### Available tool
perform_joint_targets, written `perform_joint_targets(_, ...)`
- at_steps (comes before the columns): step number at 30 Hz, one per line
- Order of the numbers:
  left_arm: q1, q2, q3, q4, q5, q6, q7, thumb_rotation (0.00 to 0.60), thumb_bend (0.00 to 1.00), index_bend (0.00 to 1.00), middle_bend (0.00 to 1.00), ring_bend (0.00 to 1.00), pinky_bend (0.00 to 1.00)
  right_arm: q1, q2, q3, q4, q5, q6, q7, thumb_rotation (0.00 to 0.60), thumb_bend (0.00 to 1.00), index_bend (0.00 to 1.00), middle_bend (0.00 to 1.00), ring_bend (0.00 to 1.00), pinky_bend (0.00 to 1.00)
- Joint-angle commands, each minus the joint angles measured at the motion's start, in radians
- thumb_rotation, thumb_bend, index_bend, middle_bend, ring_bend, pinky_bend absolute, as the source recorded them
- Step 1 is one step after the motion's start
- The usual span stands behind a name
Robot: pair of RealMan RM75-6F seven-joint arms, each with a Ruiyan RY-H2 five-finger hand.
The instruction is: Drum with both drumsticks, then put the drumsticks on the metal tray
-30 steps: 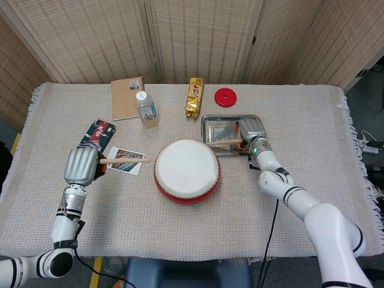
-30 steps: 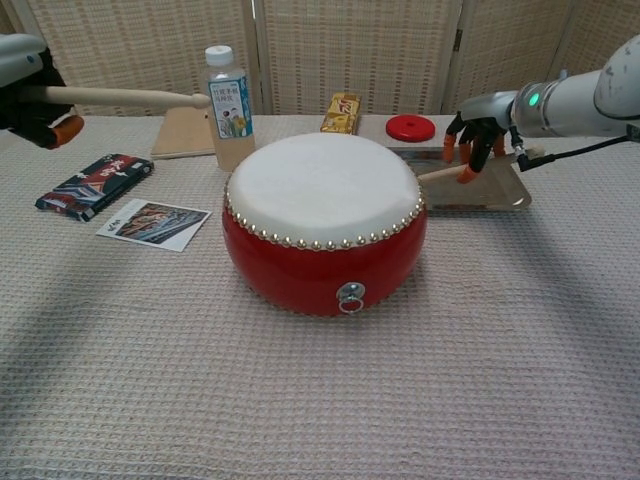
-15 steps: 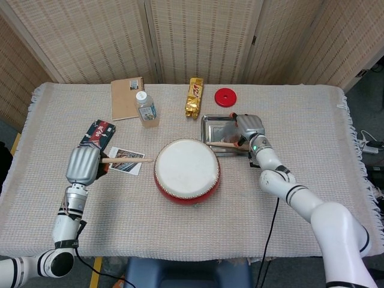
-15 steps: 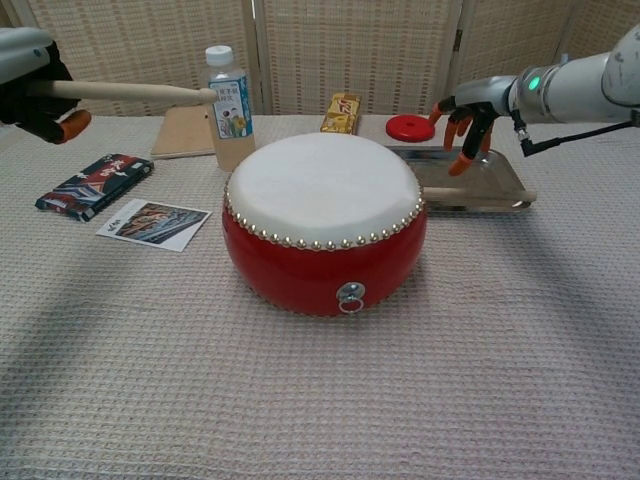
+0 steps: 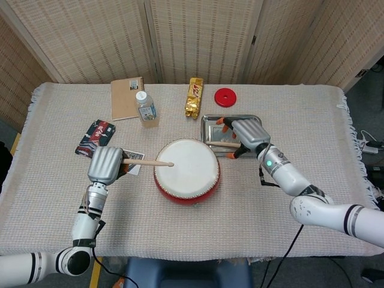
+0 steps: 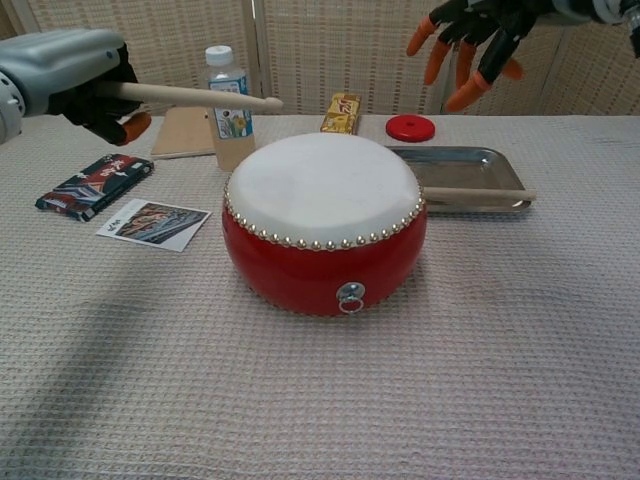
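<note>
Head view: left hand wrapped round the butt of a drumstick, fingers clamped on the wood, shaft running out from the fingers toward the drum with its tip over the near-left part of the white skin. Whether tip and skin touch, impossible to tell from above. Just behind those fingers, a photo card half hidden under the hand; further back, a dark snack packet. Right hand raised over the metal tray, fingers spread apart, orange tips free, nothing in them. Beneath and just ahead of those fingers, second drumstick lying across the near edge of the tray. Beyond the tray, a red lid, a gold packet, a bottle and a brown notebook.

Chest view: left hand at upper left, fingers closed on the drumstick, stick level and clearly above the drum, tip apart from the skin, passing in front of the bottle. Right hand high at the top edge, fingers splayed and pointing down, holding nothing, well above the tray. Second drumstick resting along the tray's front rim, one end poking past its right corner
</note>
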State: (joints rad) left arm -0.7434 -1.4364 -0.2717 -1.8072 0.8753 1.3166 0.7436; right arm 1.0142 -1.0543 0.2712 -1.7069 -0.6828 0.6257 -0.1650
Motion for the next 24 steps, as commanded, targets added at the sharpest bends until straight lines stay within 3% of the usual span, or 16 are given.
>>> perform_joint_targets(1,-0.028,-0.031,-0.014,-0.012,-0.027,0.017,0.049,0.6,0.53,1.0,1.0,1.0,1.0,-0.05,0.133,0.039,-0.173,-0.029,0.076,0.04,0.6,0.09,0.28,0.34,0.59,0.91)
perform_joint_targets(6,-0.061,-0.066,-0.038,-0.031,-0.054,0.045,0.1,0.6,0.53,1.0,1.0,1.0,1.0,-0.018,0.104,0.022,-0.213,-0.01,0.098,0.006,0.6,0.09,0.31,0.36,0.63,0.93)
perform_joint_targets(8,-0.071,-0.077,-0.045,-0.039,-0.058,0.055,0.112,0.6,0.53,1.0,1.0,1.0,1.0,0.001,0.079,0.016,-0.218,0.006,0.111,-0.011,0.6,0.09,0.31,0.37,0.59,0.93)
perform_joint_targets(9,-0.077,-0.084,-0.048,-0.043,-0.059,0.063,0.12,0.6,0.53,1.0,1.0,1.0,1.0,0.015,0.061,0.011,-0.22,0.019,0.119,-0.024,0.6,0.09,0.32,0.37,0.53,0.89)
perform_joint_targets(12,-0.091,-0.104,-0.054,-0.051,-0.058,0.085,0.143,0.6,0.52,1.0,1.0,1.0,1.0,0.051,0.01,0.001,-0.219,0.047,0.155,-0.065,0.6,0.09,0.32,0.37,0.35,0.64)
perform_joint_targets(14,-0.099,-0.117,-0.057,-0.053,-0.06,0.097,0.156,0.6,0.52,1.0,1.0,1.0,1.0,0.073,-0.02,-0.002,-0.217,0.07,0.176,-0.085,0.6,0.09,0.32,0.37,0.29,0.54)
perform_joint_targets(24,-0.144,-0.177,-0.072,-0.035,-0.087,0.134,0.225,0.6,0.52,1.0,1.0,1.0,1.0,0.177,-0.128,0.003,-0.194,0.204,0.238,-0.162,0.6,0.09,0.29,0.37,0.25,0.48)
